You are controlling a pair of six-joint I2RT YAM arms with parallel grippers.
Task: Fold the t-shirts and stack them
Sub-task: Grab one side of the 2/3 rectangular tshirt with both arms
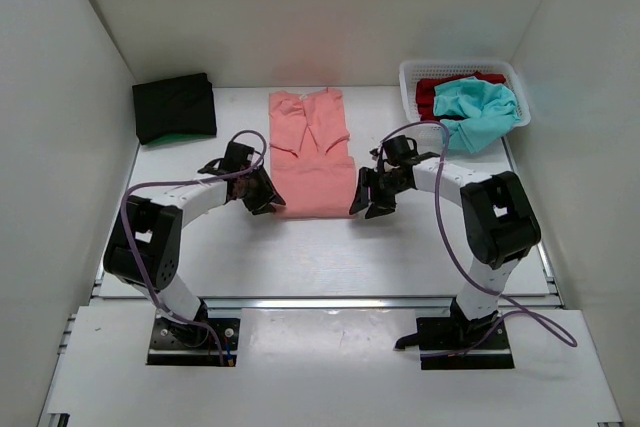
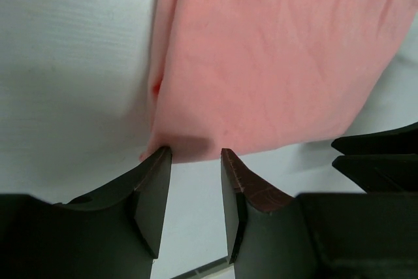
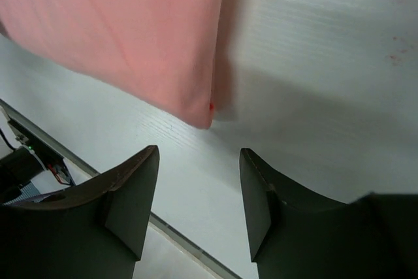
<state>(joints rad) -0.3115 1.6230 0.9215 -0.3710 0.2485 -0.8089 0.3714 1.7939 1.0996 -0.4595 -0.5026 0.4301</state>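
I worked over a white table [image 1: 320, 247] boxed in by plain white walls [image 1: 300, 7]. I counted four shirts. One salmon-pink t-shirt [image 1: 312, 152] lay folded mid-table and one black t-shirt [image 1: 175, 107] sat folded far left. One teal t-shirt [image 1: 478, 112] and one red t-shirt [image 1: 432, 92] were heaped in the single basket [image 1: 410, 77]. The left gripper [image 1: 264, 201] and right gripper [image 1: 368, 205] flanked the salmon-pink one's near corners, jaws parted, holding nothing.
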